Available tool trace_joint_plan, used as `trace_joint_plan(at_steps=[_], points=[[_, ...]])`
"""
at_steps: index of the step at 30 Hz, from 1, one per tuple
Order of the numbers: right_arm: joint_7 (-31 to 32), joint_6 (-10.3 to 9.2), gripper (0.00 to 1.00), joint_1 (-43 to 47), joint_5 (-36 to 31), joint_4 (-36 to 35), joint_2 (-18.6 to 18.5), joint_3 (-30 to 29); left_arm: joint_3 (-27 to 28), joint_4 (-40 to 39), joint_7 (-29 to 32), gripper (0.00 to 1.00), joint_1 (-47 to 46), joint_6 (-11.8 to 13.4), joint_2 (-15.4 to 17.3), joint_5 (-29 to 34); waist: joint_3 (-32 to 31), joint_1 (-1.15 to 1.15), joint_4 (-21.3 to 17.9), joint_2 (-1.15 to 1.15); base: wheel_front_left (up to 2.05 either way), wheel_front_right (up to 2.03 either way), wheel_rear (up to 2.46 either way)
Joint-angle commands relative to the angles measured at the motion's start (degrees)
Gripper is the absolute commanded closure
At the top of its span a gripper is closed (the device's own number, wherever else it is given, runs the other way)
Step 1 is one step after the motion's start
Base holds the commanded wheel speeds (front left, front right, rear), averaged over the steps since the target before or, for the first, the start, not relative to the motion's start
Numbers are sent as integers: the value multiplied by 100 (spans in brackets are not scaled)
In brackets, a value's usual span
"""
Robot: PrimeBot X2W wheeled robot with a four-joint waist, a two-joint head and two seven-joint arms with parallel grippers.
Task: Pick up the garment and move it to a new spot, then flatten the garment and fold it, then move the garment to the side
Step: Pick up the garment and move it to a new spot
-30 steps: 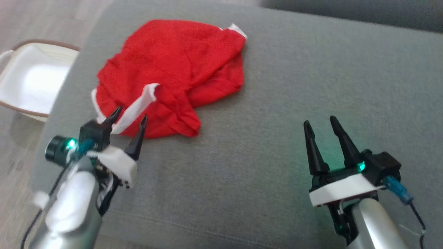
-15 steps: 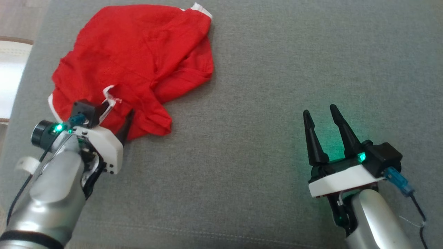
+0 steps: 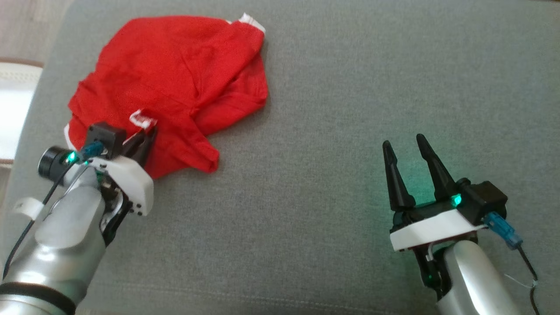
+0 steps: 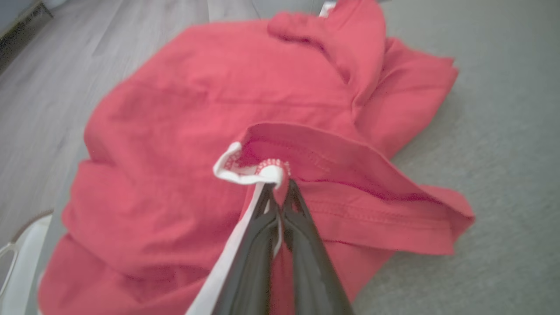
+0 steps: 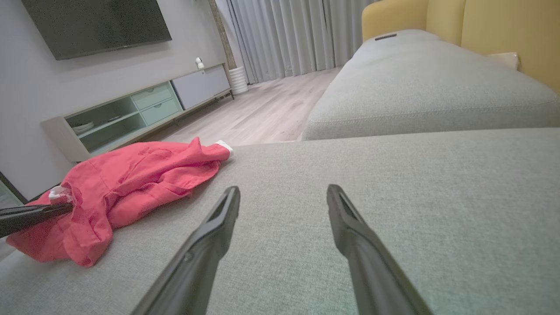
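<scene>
Right tool (image 3: pixel 403 141) hovers nearest, fingers spread wide and holding nothing, well apart from the work; judged to be waiting in reserve. Left tool (image 3: pixel 145 136) is pinched tight on the white-trimmed hem (image 4: pixel 247 171) of the red garment (image 3: pixel 175 74), a firm edge suited to lifting. The garment lies crumpled at the far left of the grey sofa cushion (image 3: pixel 350 87), near its edge.

A: What is lying underneath?
B: A grey woven-fabric sofa cushion (image 3: pixel 332 131) is lying flat; a white brown-rimmed basket (image 3: pixel 15 74) is sitting beside its left edge.
A: Beyond?
B: A dark flat wall screen (image 5: pixel 96 24) is hanging above a long pale cabinet (image 5: pixel 131 113).
</scene>
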Motion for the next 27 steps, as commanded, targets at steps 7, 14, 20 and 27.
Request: trace_joint_plan(at_steps=[7,14,20,27], points=[[-62,-5,0,55,114,-150,-17,112,772,-1486,-143,100,-51,345,429,102,-500,0,-32,0,0,0,0],[-62,-5,0,185,228,-137,-17,122,1448,-3352,-145,100,538,683,382,421,-750,0,-173,0,0,0,0],[-62,-5,0,194,265,-167,-17,130,1659,-4105,-146,100,748,674,196,649,-773,0,-363,0,0,0,0],[-62,-5,0,117,306,-205,-17,124,1638,-4237,-146,100,539,527,-56,788,-715,0,-659,0,0,0,0]])
